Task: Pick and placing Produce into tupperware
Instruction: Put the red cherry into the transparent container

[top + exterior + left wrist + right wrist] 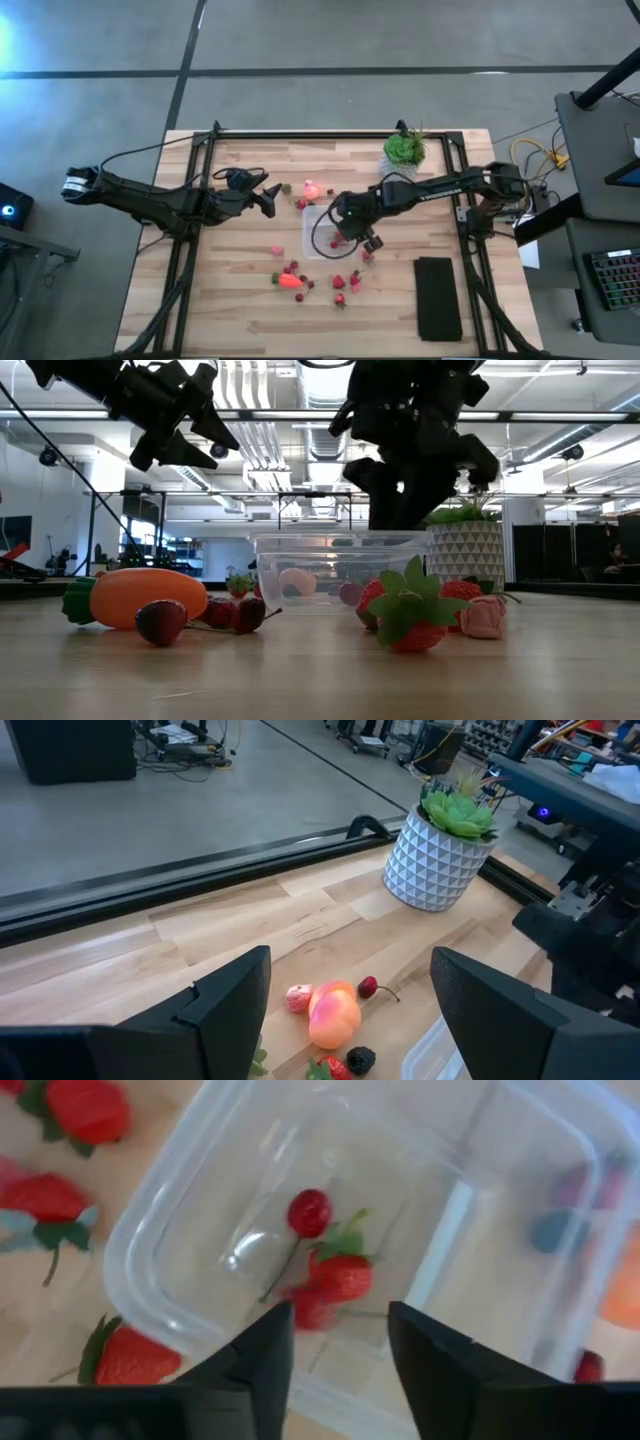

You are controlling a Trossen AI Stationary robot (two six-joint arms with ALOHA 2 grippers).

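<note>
Right end effector (352,238) hangs directly over the clear tupperware (318,232), fingers slightly spread, empty — strawberries (340,1272) lie below; left end effector (268,197), spread, waits farther away.

Overhead view of a wooden table (240,310). The right gripper (352,232) hangs over a clear tupperware (318,232) at the table's middle. The left gripper (270,196) waits well apart, jaws spread. Small red produce (345,284) and an orange carrot piece (289,281) lie scattered nearby. A black slab (437,298) and green potted plant (404,150) sit toward the right side.
</note>
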